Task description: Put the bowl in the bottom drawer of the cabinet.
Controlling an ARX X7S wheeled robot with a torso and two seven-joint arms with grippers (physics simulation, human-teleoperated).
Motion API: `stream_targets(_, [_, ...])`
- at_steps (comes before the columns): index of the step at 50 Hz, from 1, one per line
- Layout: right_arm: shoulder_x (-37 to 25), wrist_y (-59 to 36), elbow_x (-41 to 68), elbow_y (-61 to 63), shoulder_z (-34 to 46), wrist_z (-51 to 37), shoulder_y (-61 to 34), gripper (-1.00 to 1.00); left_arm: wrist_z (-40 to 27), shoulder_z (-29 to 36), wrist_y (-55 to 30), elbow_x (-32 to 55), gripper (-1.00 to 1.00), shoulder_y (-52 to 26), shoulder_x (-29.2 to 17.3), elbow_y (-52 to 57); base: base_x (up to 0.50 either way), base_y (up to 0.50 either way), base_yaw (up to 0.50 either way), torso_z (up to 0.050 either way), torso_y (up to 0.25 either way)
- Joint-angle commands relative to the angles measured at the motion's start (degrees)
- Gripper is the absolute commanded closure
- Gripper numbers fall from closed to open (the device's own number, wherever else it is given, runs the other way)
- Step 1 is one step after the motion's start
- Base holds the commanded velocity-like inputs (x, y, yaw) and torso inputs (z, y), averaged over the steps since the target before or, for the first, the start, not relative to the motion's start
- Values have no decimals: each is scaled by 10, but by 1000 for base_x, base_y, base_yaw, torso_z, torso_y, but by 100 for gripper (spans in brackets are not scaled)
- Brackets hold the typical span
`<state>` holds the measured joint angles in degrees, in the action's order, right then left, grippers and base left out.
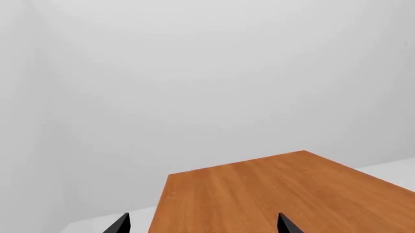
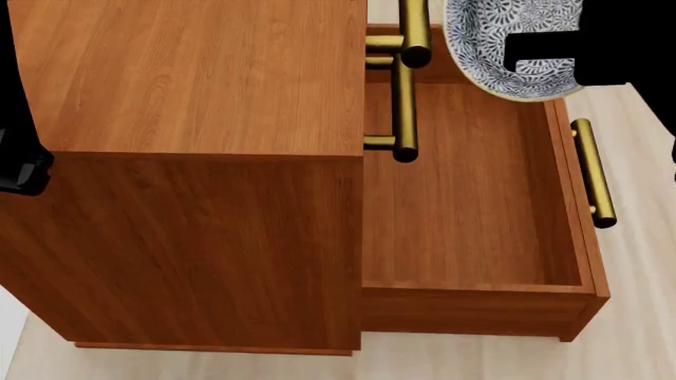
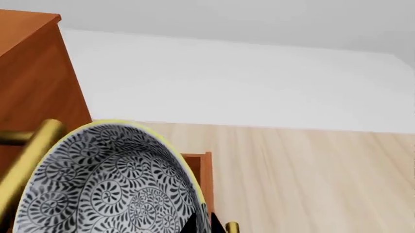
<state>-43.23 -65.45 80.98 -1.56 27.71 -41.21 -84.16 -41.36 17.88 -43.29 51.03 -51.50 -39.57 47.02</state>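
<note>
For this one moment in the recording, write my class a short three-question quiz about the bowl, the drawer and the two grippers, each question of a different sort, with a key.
1. True or false: the bottom drawer of the cabinet is pulled open and has nothing lying on its floor.
2. Multiple choice: the bowl is (A) resting on the drawer floor, (B) held tilted over the drawer's far end by the right gripper, (C) standing on the cabinet top.
3. Fill in: the left gripper holds ____, its fingers spread apart over the cabinet top.

Key: 1 true; 2 B; 3 nothing.
</note>
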Motion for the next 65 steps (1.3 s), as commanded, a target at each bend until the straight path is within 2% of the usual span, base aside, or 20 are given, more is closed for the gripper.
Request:
stream_targets(1, [0, -7, -11, -2, 9, 2, 2, 100, 20, -5, -1, -2, -100, -3, 4, -5, 17, 0, -12, 0, 0])
stream_targets(30, [9, -23, -36, -28, 46, 15, -3, 100, 21, -3, 6, -3, -100, -1, 2, -9, 3, -2, -3, 0, -1])
stream_targets(65, [9, 9, -52, -32, 61, 27, 47, 100, 16, 2, 6, 1, -100, -5, 1, -7, 3, -2, -4, 0, -1])
